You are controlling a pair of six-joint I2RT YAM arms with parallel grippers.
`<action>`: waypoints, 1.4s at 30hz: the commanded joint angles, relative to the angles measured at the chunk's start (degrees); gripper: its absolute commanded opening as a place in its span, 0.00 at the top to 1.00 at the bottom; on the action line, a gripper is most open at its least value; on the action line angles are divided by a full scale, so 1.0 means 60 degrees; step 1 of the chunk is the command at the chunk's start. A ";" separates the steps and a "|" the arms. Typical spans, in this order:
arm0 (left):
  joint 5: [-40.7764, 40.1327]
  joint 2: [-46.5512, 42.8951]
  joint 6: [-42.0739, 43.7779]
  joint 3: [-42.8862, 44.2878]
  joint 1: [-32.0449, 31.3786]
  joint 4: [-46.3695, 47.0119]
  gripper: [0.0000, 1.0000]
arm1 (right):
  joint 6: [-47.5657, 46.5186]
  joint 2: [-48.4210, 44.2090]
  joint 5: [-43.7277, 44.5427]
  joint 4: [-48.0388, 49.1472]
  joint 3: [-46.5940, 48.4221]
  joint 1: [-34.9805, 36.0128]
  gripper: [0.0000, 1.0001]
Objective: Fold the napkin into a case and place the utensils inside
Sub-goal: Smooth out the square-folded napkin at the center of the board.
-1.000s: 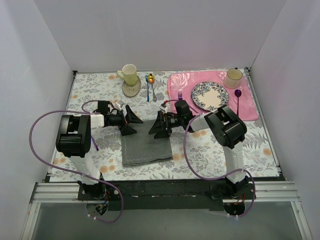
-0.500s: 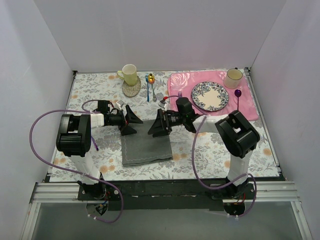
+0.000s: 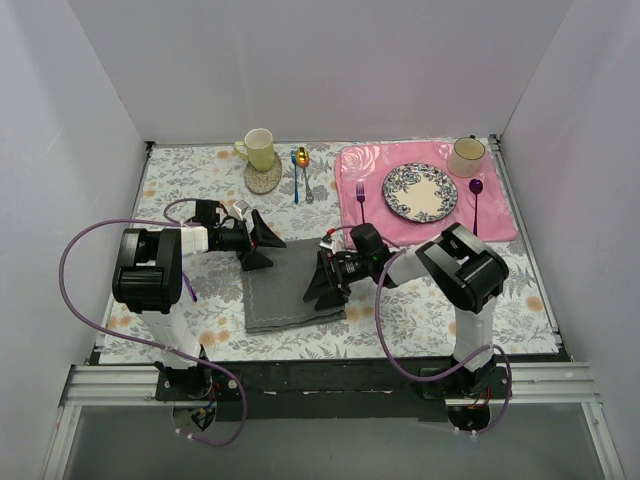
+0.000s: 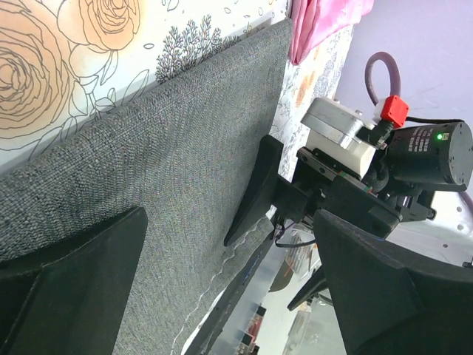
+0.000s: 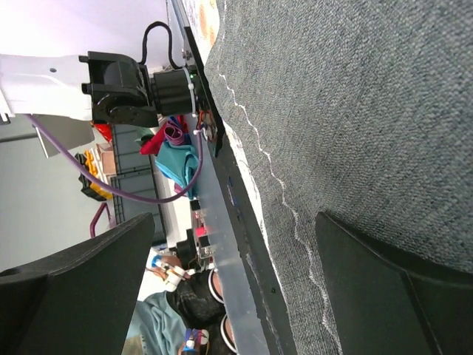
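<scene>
The dark grey napkin (image 3: pixel 285 285) lies flat on the table between the arms. It fills about half of the left wrist view (image 4: pixel 170 170) and of the right wrist view (image 5: pixel 355 111). My left gripper (image 3: pixel 265 248) is open and empty at the napkin's far left corner, low over the cloth (image 4: pixel 229 296). My right gripper (image 3: pixel 318 283) is open and empty over the napkin's right edge, towards its near corner (image 5: pixel 236 288). A silver fork (image 3: pixel 308 188) and a gold spoon bowl (image 3: pixel 302 156) lie beyond the napkin, beside a blue handle (image 3: pixel 295 185). I cannot tell which handle the gold bowl belongs to.
A cream cup (image 3: pixel 259 149) on a coaster stands at the back left. The pink placemat (image 3: pixel 500 215) holds a patterned plate (image 3: pixel 420 192), a purple fork (image 3: pixel 360 190), a purple spoon (image 3: pixel 476 190) and a second cup (image 3: pixel 466 155). White walls enclose three sides.
My right gripper has moved from the napkin's far right corner towards me along its right edge. The left gripper and the napkin have not moved.
</scene>
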 commanded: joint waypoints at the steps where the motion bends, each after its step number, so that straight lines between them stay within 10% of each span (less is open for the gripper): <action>1: -0.1224 0.0064 0.0622 0.0152 0.0154 -0.0356 0.02 | -0.0163 0.0191 -0.0224 -0.0440 -0.0138 -0.0255 0.01; 26: -0.1195 -0.0126 0.0739 0.0035 0.0154 -0.0386 0.02 | -0.2494 -0.0717 -0.0619 -0.4016 -0.0328 0.0037 0.01; 42: 0.0212 -0.2651 0.1996 0.0108 0.0125 -0.0443 0.02 | -0.7163 -0.1550 0.0565 -0.9650 0.3229 -0.0285 0.02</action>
